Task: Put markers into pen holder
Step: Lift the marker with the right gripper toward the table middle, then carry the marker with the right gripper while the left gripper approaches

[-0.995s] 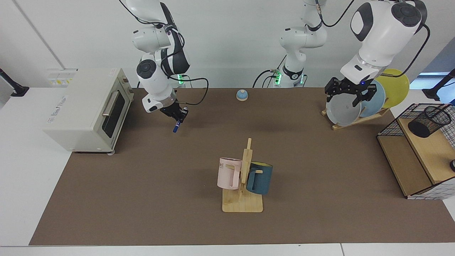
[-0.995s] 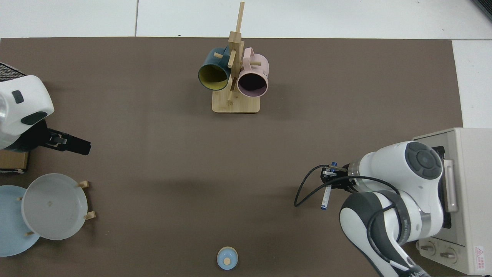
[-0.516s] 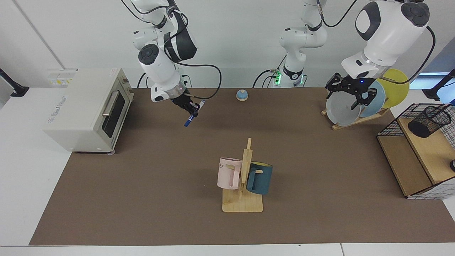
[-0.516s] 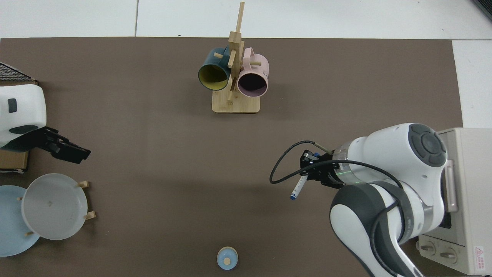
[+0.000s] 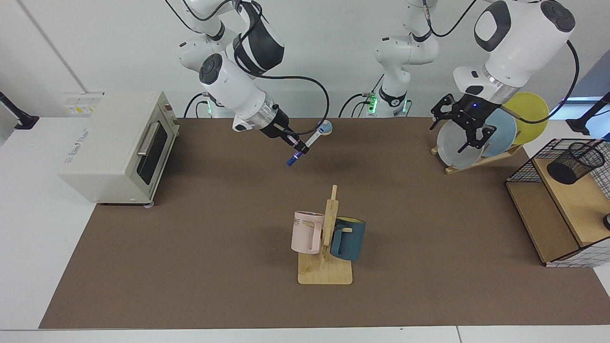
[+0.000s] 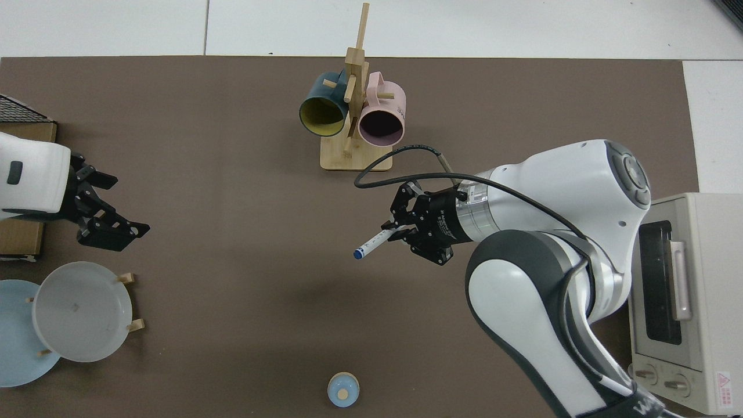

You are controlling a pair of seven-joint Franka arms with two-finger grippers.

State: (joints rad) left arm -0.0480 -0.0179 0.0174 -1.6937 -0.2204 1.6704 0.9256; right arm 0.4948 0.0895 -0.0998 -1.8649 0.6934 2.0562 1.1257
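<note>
Right pincer (image 5: 296,144) is clamped on the marker (image 5: 305,146), arm stretched high over mid-bench (image 5: 214,247); the marker tilts, blue cap down, far from the pen holder (image 5: 574,163). Left pincer (image 5: 460,131) hangs spread apart before the plates (image 5: 455,151).

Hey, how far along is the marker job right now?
Done: the marker is picked up, clamped in the right gripper above mid-table. In hand: carrying it, tilted, blue cap down. Left: the pen holder on the wire rack holds no marker. The left gripper hovers open by the plates, empty.
</note>
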